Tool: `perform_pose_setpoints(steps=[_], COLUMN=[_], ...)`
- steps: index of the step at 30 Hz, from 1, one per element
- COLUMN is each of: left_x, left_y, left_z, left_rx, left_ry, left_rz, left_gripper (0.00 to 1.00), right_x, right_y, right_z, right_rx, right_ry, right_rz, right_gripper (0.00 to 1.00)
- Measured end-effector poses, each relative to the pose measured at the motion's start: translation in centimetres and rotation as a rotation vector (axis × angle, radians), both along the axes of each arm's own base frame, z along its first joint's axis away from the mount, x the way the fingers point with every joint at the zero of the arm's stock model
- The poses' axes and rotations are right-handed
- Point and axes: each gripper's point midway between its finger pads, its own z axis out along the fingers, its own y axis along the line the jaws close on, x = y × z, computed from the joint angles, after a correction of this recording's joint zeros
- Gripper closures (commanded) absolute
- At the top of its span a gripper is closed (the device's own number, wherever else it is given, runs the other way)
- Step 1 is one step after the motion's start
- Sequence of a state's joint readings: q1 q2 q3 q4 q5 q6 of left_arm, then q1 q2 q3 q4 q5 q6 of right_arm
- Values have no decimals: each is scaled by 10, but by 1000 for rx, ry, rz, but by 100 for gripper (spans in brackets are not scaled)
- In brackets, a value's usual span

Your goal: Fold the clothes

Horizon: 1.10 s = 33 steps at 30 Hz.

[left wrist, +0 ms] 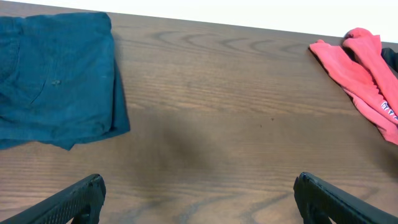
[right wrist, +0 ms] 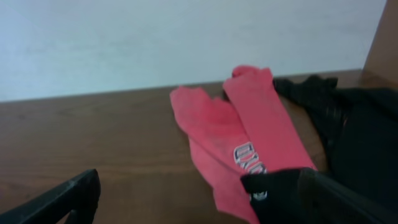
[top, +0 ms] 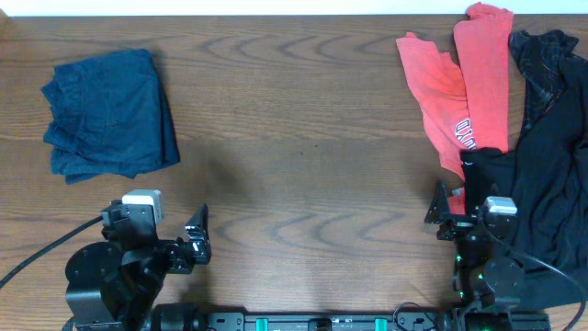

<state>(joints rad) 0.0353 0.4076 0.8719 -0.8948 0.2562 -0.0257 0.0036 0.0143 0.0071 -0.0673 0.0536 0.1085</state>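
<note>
- Both claws — left gripper (left wrist: 199, 186), right gripper (right wrist: 198, 183) — are gaping wide, gripping nothing.
- navy garment (top: 110, 115) is lying folded, far left.
- red shirt (top: 482, 74) is touching black garments (top: 551, 156).

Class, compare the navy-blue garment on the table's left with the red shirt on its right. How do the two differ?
The navy-blue garment sits in a compact folded bundle; the red shirt lies stretched out and unfolded. The navy-blue garment is plain, while the red shirt carries white lettering. The navy-blue garment lies alone; a black garment overlaps the red shirt's near end. Both are soft fabric resting on the wooden table.
</note>
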Motion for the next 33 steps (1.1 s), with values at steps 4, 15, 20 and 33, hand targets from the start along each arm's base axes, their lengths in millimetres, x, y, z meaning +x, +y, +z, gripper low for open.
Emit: perform_pose_setpoints(steps=[4,15,20,33], left_x=[0,0,0,-3], left_y=[0,0,0,4], left_z=[0,0,0,-7], left_rx=[0,0,0,18], left_ry=[0,0,0,30], left_rz=[0,0,0,14], left_gripper=[2,2,2,2], right_x=[0,0,0,0], right_y=[1,1,1,1], right_z=[-1,-1,-1,-1], right_rx=[-3,-6,-6,-6], right_ry=[2,3,3,3], right_rz=[6,7,7,7], right_gripper=[1,1,1,1])
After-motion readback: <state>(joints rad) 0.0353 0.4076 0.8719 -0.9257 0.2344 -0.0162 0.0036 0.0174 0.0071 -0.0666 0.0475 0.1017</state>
